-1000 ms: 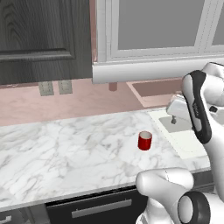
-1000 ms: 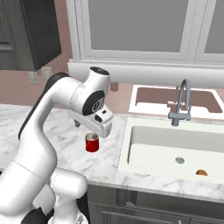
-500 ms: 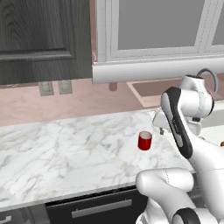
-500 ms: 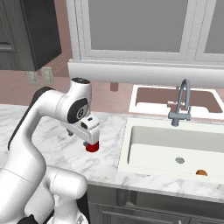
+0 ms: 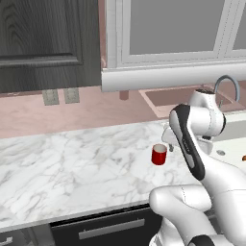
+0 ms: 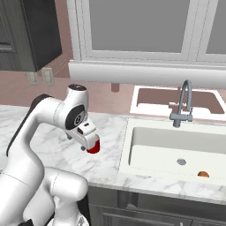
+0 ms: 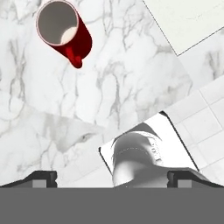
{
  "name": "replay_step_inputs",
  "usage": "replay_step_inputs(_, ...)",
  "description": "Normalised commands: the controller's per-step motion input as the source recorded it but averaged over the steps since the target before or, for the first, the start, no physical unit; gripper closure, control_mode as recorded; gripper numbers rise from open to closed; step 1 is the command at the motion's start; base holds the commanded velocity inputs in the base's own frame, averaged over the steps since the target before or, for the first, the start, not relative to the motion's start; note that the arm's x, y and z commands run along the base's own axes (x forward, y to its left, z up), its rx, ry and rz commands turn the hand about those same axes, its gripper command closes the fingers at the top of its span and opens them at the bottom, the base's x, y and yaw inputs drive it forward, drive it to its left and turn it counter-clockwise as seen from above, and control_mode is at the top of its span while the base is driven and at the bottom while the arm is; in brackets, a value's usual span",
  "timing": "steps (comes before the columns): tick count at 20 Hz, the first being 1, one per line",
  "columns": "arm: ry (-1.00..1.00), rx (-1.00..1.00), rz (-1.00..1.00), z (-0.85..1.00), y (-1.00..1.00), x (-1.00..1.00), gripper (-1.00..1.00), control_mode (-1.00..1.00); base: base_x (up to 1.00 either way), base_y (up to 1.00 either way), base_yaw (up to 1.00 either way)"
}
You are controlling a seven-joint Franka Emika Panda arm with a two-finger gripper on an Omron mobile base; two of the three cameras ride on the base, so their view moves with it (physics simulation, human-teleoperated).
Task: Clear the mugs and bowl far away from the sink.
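Observation:
A glossy red mug [image 5: 159, 154] stands upright on the marble counter, left of the sink [image 6: 132, 155]. In the hand view the mug [image 7: 65, 30] shows from above at the top left, its handle pointing toward the lower right. My gripper [image 6: 76, 144] hangs just over the counter beside the mug and partly covers it [image 6: 93, 147] in the right base view. The gripper [image 7: 113, 177] is open, its fingertips [image 7: 42, 177] wide apart with nothing between them. The mug lies well outside the jaws. The bowl is out of view.
The white sink basin has a grey gooseneck faucet [image 6: 185, 105] behind it and a small orange thing [image 6: 203, 174] near the drain. A sink corner [image 7: 183, 22] shows in the hand view. Marble counter [image 5: 72, 158] stretches left; cabinets hang above the back wall.
The arm has swung left from the sink side, carrying the hand over the counter next to the red mug. The mug has stayed put and the gripper has stayed open.

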Motion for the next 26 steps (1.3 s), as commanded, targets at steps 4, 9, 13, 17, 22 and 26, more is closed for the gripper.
replay_step_inputs(4,0.0,0.0,-0.04,-0.18,0.08,0.28,-1.0,-1.0,0.0,0.0,0.0)
replay_step_inputs(9,0.0,-0.02,-0.02,-0.22,0.05,0.31,-1.0,-1.0,0.0,0.0,0.0)
replay_step_inputs(13,0.0,-0.05,0.0,-0.31,0.04,0.34,-1.0,-1.0,0.0,0.0,0.0)
replay_step_inputs(17,0.0,-0.07,0.0,-0.36,0.01,0.27,-1.0,-1.0,0.0,0.0,0.0)
replay_step_inputs(22,0.0,-0.09,0.0,-0.3,0.0,0.27,-1.0,-1.0,0.0,0.0,0.0)
replay_step_inputs(26,0.0,-0.04,0.0,-0.16,0.0,0.25,-1.0,-1.0,0.0,0.0,0.0)
